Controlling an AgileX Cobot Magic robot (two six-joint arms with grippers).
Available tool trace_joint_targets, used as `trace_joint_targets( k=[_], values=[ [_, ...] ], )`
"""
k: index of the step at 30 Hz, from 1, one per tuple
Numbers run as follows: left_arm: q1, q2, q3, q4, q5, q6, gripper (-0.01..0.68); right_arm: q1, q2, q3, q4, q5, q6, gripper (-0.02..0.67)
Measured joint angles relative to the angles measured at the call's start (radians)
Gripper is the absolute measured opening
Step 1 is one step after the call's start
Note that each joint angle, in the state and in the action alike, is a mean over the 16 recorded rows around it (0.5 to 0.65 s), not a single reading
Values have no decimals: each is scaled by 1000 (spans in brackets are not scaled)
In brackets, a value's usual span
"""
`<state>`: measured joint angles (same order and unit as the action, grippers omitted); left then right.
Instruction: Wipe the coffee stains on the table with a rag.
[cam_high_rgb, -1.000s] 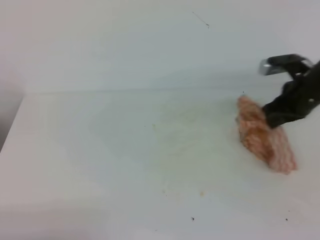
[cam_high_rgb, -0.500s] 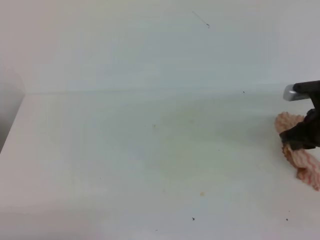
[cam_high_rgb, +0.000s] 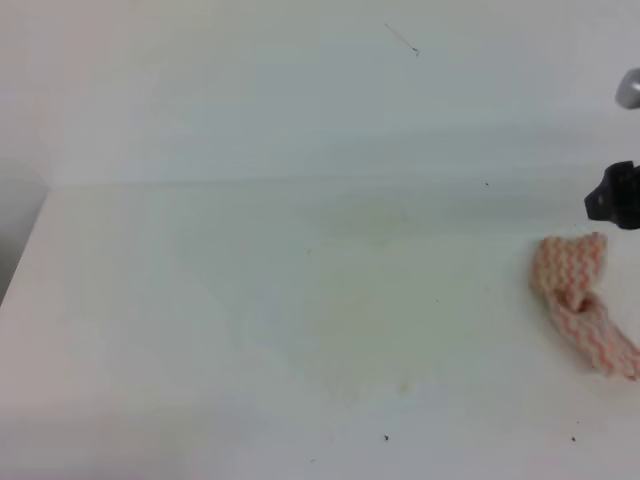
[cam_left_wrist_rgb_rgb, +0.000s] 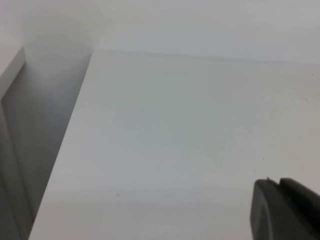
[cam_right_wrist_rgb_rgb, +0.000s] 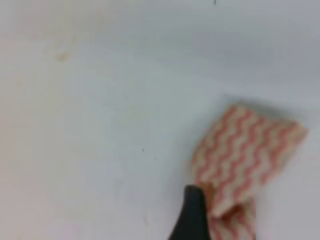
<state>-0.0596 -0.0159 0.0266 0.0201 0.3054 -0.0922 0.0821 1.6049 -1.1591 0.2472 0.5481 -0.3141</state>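
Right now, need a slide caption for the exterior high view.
Rag lies crumpled on the table, right gripper lifted clear above it.

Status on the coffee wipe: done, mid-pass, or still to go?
Mostly done: no orange-brown puddle shows on the plain white table, only a faint smear and one small tan spot. In hand: nothing; the pink-red zigzag rag lies crumpled at the right, the right gripper apart above it. Left: perhaps that spot.
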Motion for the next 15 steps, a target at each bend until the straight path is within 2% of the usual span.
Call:
trace_joint_targets(
  k=[3, 12, 15],
  values=[
    [0, 0, 0, 0, 0, 0, -1, 0, -85, 10, -6, 36, 2, 433],
    [0, 0, 0, 0, 0, 0, -1, 0, -348, 103, -16, 131, 16, 136],
    [0, -2, 3, 0, -1, 0, -1, 0, -418, 139, -15, 153, 20, 57]
  ],
)
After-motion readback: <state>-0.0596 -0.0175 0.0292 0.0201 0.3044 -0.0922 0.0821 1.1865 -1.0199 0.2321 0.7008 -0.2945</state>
